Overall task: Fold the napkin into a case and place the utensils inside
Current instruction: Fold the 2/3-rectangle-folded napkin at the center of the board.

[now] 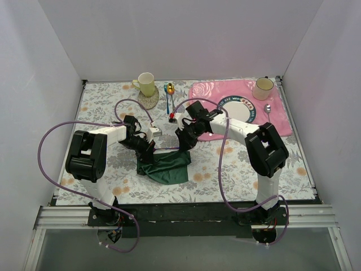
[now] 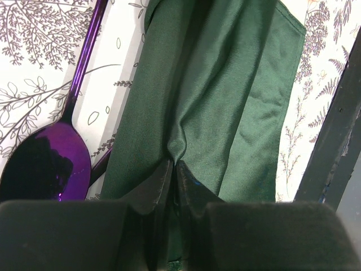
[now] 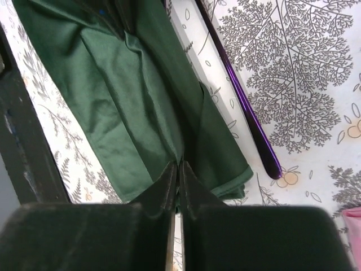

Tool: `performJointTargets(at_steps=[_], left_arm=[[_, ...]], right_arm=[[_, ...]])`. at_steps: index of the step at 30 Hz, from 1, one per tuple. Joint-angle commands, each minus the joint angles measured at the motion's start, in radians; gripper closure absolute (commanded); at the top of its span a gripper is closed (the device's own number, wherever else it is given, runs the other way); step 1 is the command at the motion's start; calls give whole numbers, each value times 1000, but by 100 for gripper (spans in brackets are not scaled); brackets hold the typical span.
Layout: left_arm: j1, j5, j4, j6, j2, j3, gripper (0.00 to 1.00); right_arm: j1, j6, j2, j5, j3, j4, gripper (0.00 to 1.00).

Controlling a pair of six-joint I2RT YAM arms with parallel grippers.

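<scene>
Jaws can't be read from the top view. The left gripper (image 1: 148, 149) and right gripper (image 1: 185, 141) both sit low at the far edge of the napkin (image 1: 168, 167), which lies bunched mid-table on the floral tablecloth (image 1: 237, 175). No case yet, so this looks like a fold step. To do it well, both ends should travel together at the same height with the cloth taut between them, then lay the edge down square. Both arms are bent at the elbow with wrists angled inward and the grippers near each other. The pink placemat (image 1: 225, 90) is well apart, back right.

Left wrist: the left gripper (image 2: 175, 168) is pressed together, pinching a ridge of the napkin (image 2: 225, 96), and creases run out from the pinch. The purple spoon (image 2: 48, 166) lies just beside the cloth edge, so don't drag fabric over it. The wrist points down at the table.

Right wrist: the right gripper (image 3: 179, 168) is closed too, nipping a fold of the napkin (image 3: 130, 107) near its hemmed corner. The bite is thin and may slip if yanked. A purple handle (image 3: 248, 118) lies alongside; spoon or fork, cannot tell.
</scene>
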Motion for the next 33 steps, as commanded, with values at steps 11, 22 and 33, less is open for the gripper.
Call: performJointTargets(at_steps=[11,22,33], left_arm=[[-31,5,29,85,-355,-53,54],[-485,-330,117,185,-676,-330,55],[-654,-517,210,262,-668,-445,58]], right_arm=[[10,-7,72,106,-68,82,99],[10,-6,81,115,-73,84,99],[10,-27,81,117,-74,78,99]])
